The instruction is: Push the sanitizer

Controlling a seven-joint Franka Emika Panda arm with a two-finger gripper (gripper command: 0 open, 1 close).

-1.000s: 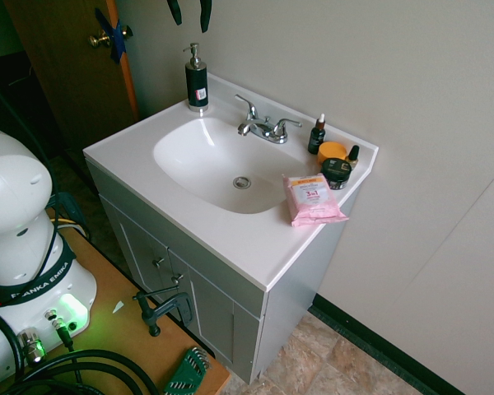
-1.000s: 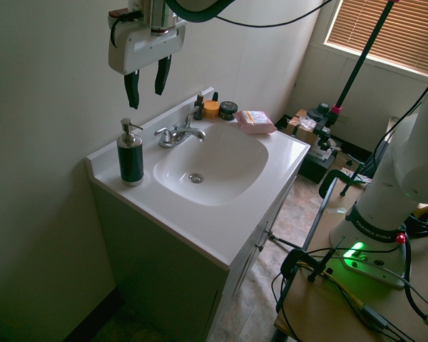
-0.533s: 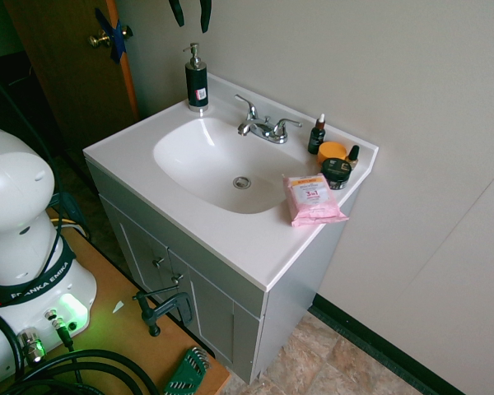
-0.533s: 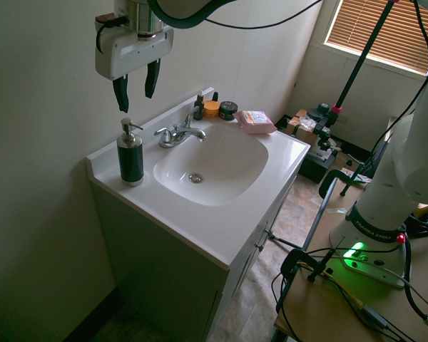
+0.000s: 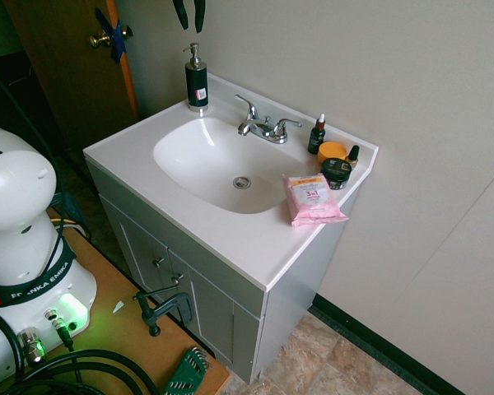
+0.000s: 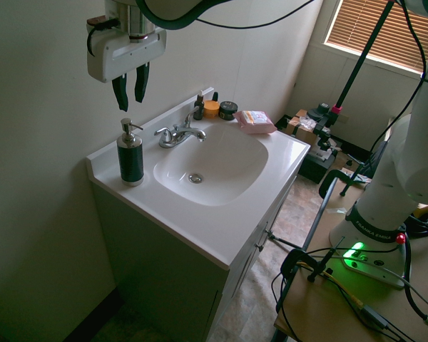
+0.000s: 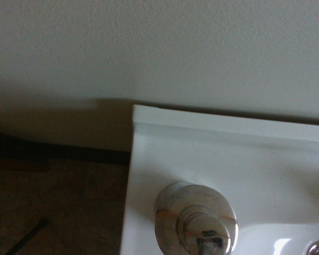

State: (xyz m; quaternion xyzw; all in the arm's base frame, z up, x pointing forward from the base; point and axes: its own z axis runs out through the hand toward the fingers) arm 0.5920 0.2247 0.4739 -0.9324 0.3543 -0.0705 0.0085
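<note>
Against the earlier frames, the white arm's black-fingered gripper (image 6: pixel 129 91) is sitting further toward the vanity's wall corner, and its fingers are standing closer together: a narrow gap, nothing between them. It is hanging pointed down, clear above the sanitizer (image 6: pixel 130 154), a tall slim glossy black cylinder with silver pump head, silver base and small red-white label. The bottle is standing upright on the smooth white vanity top (image 6: pixel 221 231), at the back corner beside the oval basin (image 5: pixel 214 160), near the chrome faucet (image 5: pixel 263 127).

Black sanitizer (image 5: pixel 197 80), silver pump; white sink (image 5: pixel 148 144); pink pack (image 5: pixel 312 198).
</note>
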